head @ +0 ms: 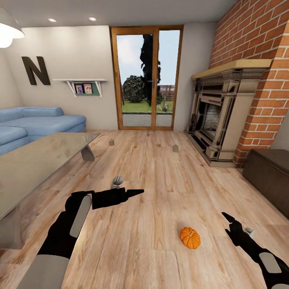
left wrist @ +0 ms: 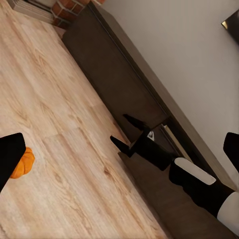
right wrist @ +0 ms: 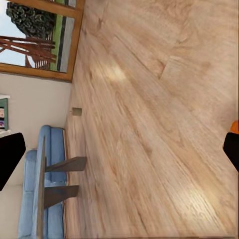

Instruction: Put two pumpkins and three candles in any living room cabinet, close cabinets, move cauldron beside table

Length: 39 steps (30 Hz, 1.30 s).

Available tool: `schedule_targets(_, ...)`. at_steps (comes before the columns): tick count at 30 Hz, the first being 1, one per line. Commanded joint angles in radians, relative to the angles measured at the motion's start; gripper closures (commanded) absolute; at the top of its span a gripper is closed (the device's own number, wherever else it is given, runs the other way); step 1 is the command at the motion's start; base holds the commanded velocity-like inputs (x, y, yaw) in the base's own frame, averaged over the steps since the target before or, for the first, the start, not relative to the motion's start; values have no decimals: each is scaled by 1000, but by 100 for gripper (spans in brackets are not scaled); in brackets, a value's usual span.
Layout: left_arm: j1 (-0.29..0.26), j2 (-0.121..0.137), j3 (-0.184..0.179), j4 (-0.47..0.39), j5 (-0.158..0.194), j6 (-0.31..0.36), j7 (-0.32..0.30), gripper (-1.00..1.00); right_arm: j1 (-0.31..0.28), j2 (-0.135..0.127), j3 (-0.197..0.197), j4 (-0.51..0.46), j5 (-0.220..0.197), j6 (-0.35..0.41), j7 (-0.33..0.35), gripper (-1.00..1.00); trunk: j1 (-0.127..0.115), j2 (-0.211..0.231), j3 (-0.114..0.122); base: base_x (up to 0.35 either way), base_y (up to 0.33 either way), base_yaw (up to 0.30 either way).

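One orange pumpkin point(head: 190, 237) lies on the wood floor between my arms, nearer the right one. It shows again as the pumpkin point(left wrist: 23, 163), half hidden behind a left finger, and as a sliver of pumpkin point(right wrist: 235, 126). Two small tan candles stand far out on the floor: a candle point(head: 112, 142) by the table and a candle point(head: 175, 148) before the fireplace. The dark brown cabinet point(head: 268, 178) runs along the right wall, its front partly open. My left gripper point(head: 136, 193) is open in the air, pointing right. My right gripper point(head: 225, 223) is open, right of the pumpkin and empty. The cauldron is out of view.
A glass-topped table point(head: 36, 162) fills the left side, with a blue sofa point(head: 38, 122) behind it. A fireplace point(head: 218, 116) in a brick wall stands at the right, and a glass door point(head: 146, 78) is straight ahead. Bare wood floor point(head: 152, 172) lies in between.
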Motion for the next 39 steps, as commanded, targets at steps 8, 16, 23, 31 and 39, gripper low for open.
schedule_targets(8, -1, 0, 3, -3, -2, 4, -4, -100, -1, 6, 61, 41, 13, -2, -73, -100, 0, 0, -1, 0, 0, 0)
schedule_targets(16, -1, 3, 5, -7, 0, 6, -8, -100, 0, 11, 196, 161, 30, -118, -69, -100, 0, 0, -1, 0, 0, 0)
schedule_targets(23, -1, 4, 6, -13, 3, 8, -12, -100, 3, 8, 222, 177, 35, -136, 91, -100, 0, -1, -5, 0, 0, 0)
schedule_targets(31, -1, 4, 5, -15, 3, 8, -12, -100, 5, 5, 223, 181, 34, -140, 109, -100, 4, -3, -36, 0, 0, 0)
schedule_targets(39, -1, 3, 4, -14, 3, 7, -8, -100, 2, 7, 222, 175, 32, -142, 77, -100, 7, -4, -67, 0, 0, 0)
